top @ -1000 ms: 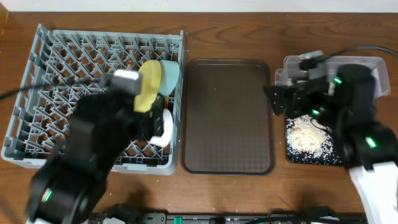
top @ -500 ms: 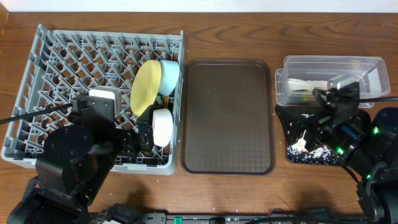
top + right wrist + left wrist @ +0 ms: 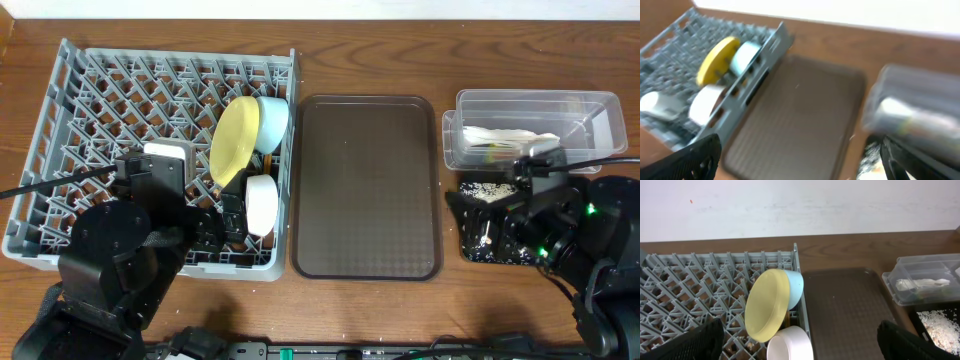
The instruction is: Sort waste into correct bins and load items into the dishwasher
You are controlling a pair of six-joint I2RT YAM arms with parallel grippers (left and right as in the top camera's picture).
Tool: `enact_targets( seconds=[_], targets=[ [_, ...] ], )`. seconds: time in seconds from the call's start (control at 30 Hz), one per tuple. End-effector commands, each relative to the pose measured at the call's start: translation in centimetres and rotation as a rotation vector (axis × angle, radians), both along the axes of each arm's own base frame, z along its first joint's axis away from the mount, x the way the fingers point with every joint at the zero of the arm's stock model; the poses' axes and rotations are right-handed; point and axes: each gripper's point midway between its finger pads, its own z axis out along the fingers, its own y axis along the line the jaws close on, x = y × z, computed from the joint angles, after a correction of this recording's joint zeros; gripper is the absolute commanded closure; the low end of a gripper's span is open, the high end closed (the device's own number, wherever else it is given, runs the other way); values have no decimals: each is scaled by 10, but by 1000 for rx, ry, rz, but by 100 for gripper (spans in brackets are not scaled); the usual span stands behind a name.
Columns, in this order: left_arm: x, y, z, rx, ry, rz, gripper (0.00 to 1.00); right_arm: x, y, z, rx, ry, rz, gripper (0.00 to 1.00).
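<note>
The grey dish rack (image 3: 100,110) holds the yellow plate (image 3: 238,140), the light blue bowl (image 3: 272,122) and the pinkish-white bowl (image 3: 261,205), all on edge. They also show in the left wrist view: plate (image 3: 767,305), blue bowl (image 3: 795,287), white bowl (image 3: 790,347). The clear tub (image 3: 590,110) holds the white tissue (image 3: 505,135) and the wrapper. The black tray (image 3: 500,250) holds rice crumbs (image 3: 482,190). My left gripper (image 3: 225,225) is open and empty by the white bowl. My right gripper (image 3: 490,225) is open and empty over the black tray. I cannot make out the chopsticks.
The dark brown serving tray (image 3: 366,185) lies between the rack and the bins, with nothing on it. Both arms' bulky bodies sit at the table's front edge, left (image 3: 120,260) and right (image 3: 590,250). A white wall stands behind the table.
My left arm has drawn back from over the plate toward the front edge. My right arm has moved from the clear tub back over the black tray.
</note>
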Motion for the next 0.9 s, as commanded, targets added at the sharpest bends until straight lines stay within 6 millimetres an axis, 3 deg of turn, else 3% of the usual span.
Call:
enact_targets(
  seconds=[0.0,0.17,0.3,0.43,0.87],
  targets=[
    [0,2,3,1,-9,12,1,13,-15,3,-147,-117,-14,1],
    [0,2,3,1,-9,12,1,17,-24,-12,-213,-243,-14,1],
    [0,2,3,1,-9,12,1,3,-38,-65,-220,-187,-59,1],
    [0,2,3,1,-9,12,1,1,-43,-95,-219,-260,-89,1],
    [0,2,3,1,-9,12,0,0,-42,-140,-190,-606,-124,1]
  ],
)
